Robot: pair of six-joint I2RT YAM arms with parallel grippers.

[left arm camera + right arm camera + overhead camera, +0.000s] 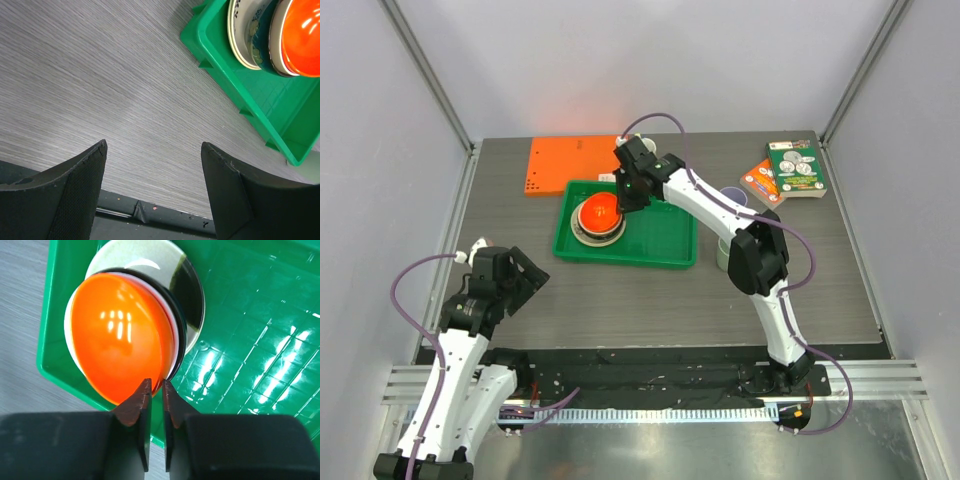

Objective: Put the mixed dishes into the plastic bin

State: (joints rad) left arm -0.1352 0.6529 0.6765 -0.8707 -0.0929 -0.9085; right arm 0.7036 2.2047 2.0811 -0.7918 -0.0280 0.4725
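Over the green bin (240,340), the right hand (156,385) sits nearly pressed together at the orange-red bowl (117,335) rim, and I cannot tell if it pinches. The plate (142,255) beneath is mostly hidden. The left hand (153,145) is spread.

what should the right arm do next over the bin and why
Probably open the right gripper to let go of the orange-red bowl, then lift away: it already sits on the stack in the green bin, and a lavender cup stands outside it beside that arm.
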